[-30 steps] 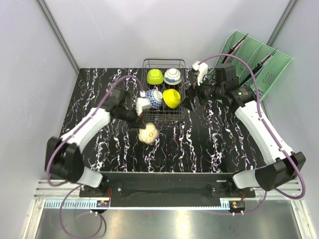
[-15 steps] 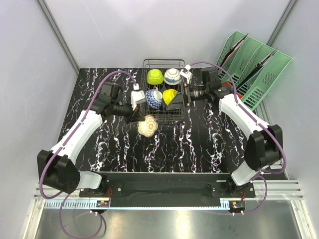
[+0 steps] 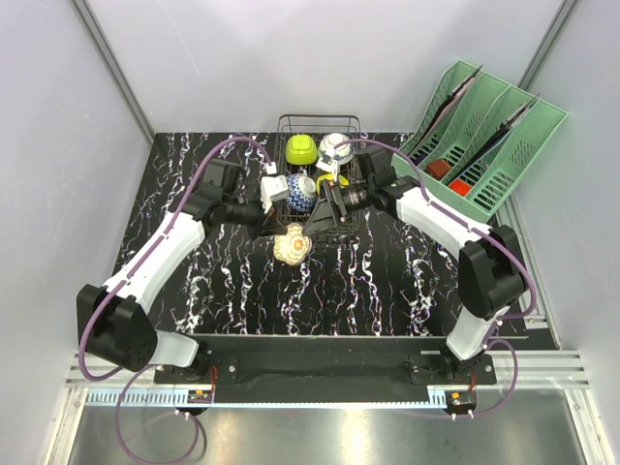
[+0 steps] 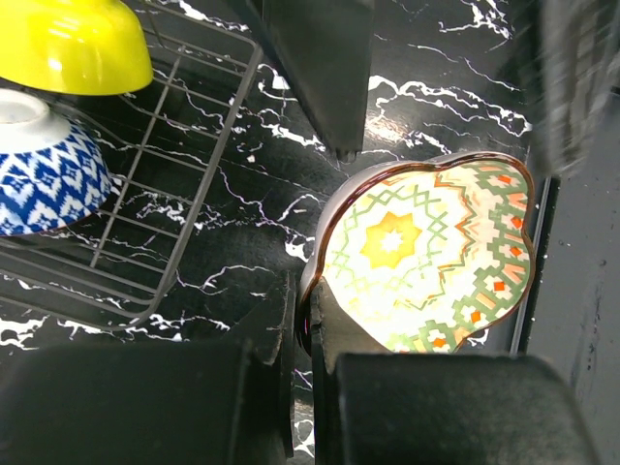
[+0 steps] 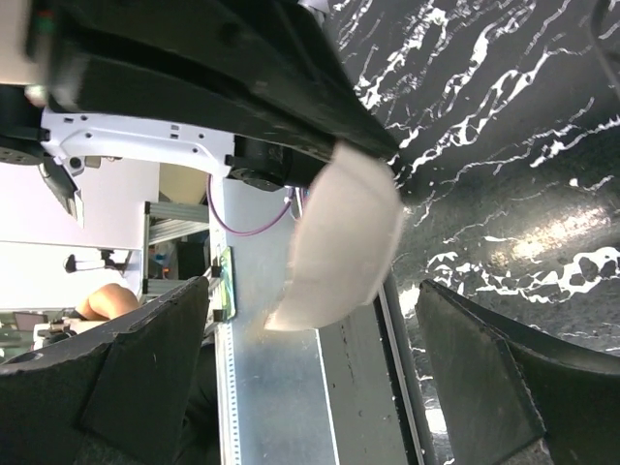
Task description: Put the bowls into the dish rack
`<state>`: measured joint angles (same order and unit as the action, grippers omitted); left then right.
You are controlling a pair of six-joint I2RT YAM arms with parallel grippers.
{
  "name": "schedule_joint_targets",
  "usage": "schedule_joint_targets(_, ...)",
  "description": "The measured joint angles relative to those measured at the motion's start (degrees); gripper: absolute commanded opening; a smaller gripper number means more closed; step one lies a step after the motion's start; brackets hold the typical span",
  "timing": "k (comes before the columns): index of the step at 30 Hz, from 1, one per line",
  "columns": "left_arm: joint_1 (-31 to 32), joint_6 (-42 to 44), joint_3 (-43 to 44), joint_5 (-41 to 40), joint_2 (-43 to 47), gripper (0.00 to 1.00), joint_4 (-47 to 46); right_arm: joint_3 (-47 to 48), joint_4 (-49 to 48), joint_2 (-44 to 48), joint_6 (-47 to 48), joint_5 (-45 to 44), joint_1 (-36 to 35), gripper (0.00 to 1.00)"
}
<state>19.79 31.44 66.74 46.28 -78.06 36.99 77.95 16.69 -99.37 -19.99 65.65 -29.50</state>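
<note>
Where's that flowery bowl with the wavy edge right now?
From above, the wavy-edged bowl is held by its rim in the left pincer, just in front of the dish rack, with the open right pincer beside it.

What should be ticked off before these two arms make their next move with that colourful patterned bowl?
1. Left gripper shut on the patterned bowl's rim: ok.
2. Right gripper open wide: ok.
3. Bowl lined up between the right gripper's fingers: ok in the right wrist view.
4. Bowl far enough in for those fingers to close on it: cannot tell.
5. Spare room in the dish rack: ok, bare wire shows next to the blue-patterned bowl and the yellow bowl.
</note>
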Motion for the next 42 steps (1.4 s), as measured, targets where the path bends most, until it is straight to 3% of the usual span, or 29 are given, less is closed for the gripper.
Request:
schedule_joint_targets(25,0.35,-1.6,0.02,0.0,0.0,0.0,-1.77,2.47,-0.33,-4.48,0.35,1.53,-2.89,0.86)
schedule_joint_targets(29,0.63,-1.77,0.02,0.0,0.0,0.0,-1.99,3.04,-0.28,-5.29,0.66,1.55,-2.89,0.76)
schedule_joint_targets(30,0.7,-1.79,0.02,0.0,0.0,0.0,-1.99,3.08,-0.28,-5.44,0.68,1.57,-2.89,0.65)
schedule_joint_targets(36,0.79,-2.03,0.02,0.24,0.22,0.0,-1.99,3.08,0.83,-5.9,0.52,0.33,-2.75,0.4)
schedule_joint_targets(37,0.79,-2.12,0.02,-0.02,0.28,0.0,-1.97,3.08,1.05,-6.16,0.35,0.37,-2.73,0.3)
schedule_joint_targets(39,0.85,-2.21,0.0,-0.11,0.28,0.0,-1.86,3.1,1.18,-6.47,0.09,0.92,-2.71,0.21)
schedule_joint_targets(40,0.85,-2.25,0.0,-0.13,0.28,0.0,-1.79,3.1,1.16,-6.58,0.02,1.27,-2.71,0.1)
schedule_joint_targets(42,0.96,-2.45,0.0,-0.2,0.31,0.0,-1.77,3.13,1.2,-6.69,-0.09,1.6,-2.71,0.02)
